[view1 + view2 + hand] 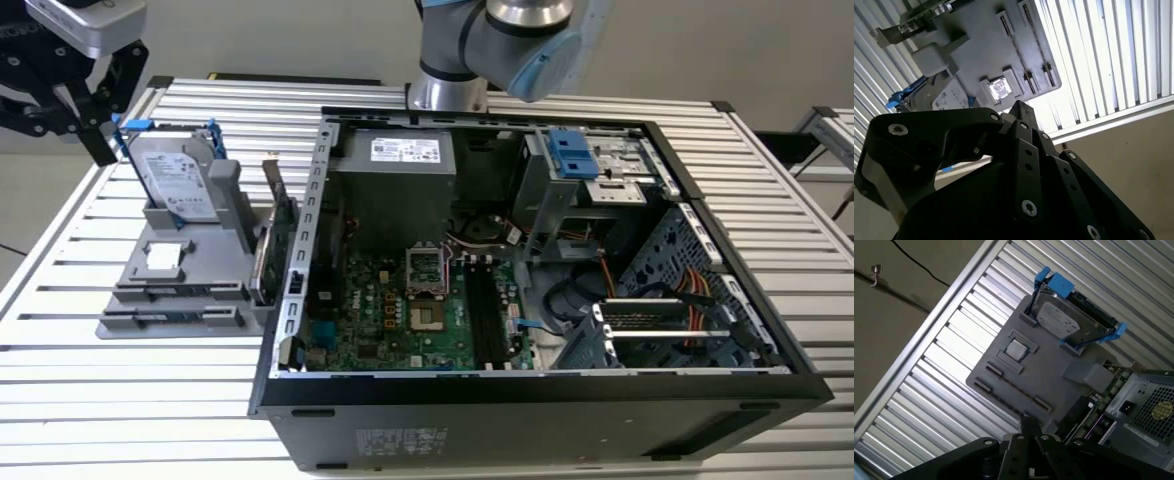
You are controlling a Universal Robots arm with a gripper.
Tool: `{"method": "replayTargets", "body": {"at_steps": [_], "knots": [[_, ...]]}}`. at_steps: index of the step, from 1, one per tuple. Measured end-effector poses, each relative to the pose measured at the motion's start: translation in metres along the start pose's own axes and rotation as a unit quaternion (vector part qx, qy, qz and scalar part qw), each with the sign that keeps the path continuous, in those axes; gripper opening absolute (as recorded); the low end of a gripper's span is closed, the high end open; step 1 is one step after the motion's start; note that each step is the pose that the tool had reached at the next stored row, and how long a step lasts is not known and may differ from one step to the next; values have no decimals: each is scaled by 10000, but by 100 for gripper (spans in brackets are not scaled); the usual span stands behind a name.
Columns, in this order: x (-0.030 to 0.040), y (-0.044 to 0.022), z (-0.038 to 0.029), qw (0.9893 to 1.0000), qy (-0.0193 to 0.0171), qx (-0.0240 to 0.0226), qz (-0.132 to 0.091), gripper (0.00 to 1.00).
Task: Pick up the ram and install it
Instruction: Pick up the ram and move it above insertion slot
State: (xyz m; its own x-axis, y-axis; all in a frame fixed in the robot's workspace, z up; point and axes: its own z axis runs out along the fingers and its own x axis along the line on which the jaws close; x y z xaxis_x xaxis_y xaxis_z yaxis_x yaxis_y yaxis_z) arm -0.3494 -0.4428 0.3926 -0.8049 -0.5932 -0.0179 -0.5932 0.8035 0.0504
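At the upper left of the exterior view, the gripper (96, 128) hangs over the grey holder (167, 300), just beside the upright drive (178, 175). It is closed, but which piece is the ram cannot be told. White labels sit on the drive, the power supply (404, 150) and the side of the case (534, 410); their print is too small to read. Both wrist views look down on the holder.

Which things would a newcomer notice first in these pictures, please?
The open computer case dominates the slatted table, its green motherboard exposed. At the exterior view's left, a grey holder carries a silver hard drive in a blue bracket, with the black pincer close beside it.
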Motion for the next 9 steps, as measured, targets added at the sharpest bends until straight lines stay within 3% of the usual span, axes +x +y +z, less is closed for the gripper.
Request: {"method": "replayTargets", "body": {"at_steps": [9], "knots": [[0, 0, 0, 9997, 12, -4, -236, 0]]}}
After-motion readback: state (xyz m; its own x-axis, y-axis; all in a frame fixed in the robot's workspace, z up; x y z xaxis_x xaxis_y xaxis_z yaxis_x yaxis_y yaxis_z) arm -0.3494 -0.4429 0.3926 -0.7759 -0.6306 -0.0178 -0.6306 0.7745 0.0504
